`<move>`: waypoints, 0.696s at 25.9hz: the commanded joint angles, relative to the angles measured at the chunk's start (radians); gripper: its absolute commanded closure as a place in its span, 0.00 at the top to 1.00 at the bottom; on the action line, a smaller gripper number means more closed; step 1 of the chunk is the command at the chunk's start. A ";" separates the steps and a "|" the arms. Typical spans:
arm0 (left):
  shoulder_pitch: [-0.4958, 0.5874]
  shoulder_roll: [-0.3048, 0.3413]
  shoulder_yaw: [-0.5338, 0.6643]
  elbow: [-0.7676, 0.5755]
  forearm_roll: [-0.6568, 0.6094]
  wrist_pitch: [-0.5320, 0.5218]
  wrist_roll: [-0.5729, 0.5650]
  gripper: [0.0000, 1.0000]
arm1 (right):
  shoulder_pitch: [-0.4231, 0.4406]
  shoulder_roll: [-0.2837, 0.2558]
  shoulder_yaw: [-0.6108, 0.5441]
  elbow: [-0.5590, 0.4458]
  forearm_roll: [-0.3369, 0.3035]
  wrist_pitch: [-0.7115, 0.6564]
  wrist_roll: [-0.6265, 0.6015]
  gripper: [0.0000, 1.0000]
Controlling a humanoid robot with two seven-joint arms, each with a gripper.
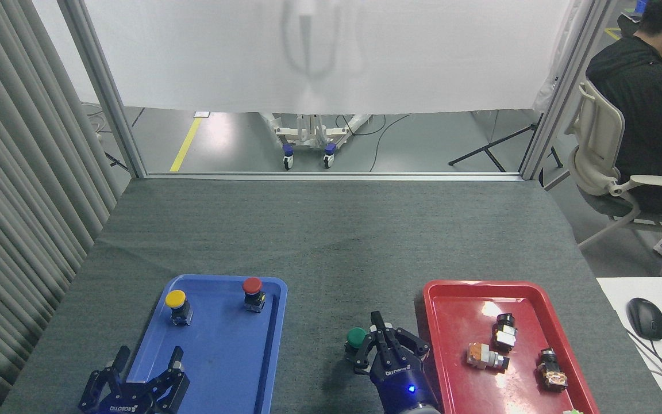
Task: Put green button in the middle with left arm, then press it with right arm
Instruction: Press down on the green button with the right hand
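The green button (356, 338) stands upright on the dark grey cloth of the middle (331, 253), between the two trays. My right gripper (377, 325) is shut, its fingers together and pointing away from me, just right of the green cap and partly in front of the button's body. Whether the fingertips touch the cap cannot be told from here. My left gripper (148, 359) is open at the lower left, over the near left corner of the blue tray (222, 368), with nothing between its fingers.
A yellow button (176, 303) and a red button (252, 292) stand at the far end of the blue tray. The red tray (451, 345) holds three small switch parts (503, 332). A person sits on a chair (601, 149) at the far right.
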 commanded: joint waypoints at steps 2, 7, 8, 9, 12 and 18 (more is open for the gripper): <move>-0.018 -0.002 0.000 -0.008 -0.002 0.001 -0.001 1.00 | -0.017 0.010 0.012 0.066 0.003 0.005 0.000 0.00; -0.075 0.008 -0.001 -0.001 -0.007 -0.011 0.000 1.00 | -0.018 0.015 0.013 0.106 0.003 0.005 0.003 0.00; -0.079 0.011 -0.001 -0.002 -0.007 -0.011 0.000 1.00 | -0.018 0.016 0.013 0.114 0.003 0.005 0.003 0.00; -0.081 0.017 -0.001 -0.005 -0.007 -0.011 0.000 1.00 | -0.018 0.018 0.015 0.126 0.003 0.005 0.003 0.00; -0.093 0.038 -0.001 -0.001 -0.007 -0.009 0.000 1.00 | -0.018 0.018 0.033 0.154 0.000 0.005 0.003 0.00; -0.094 0.074 -0.001 -0.011 -0.005 -0.039 0.002 1.00 | -0.020 0.018 0.035 0.148 -0.003 0.007 0.003 0.00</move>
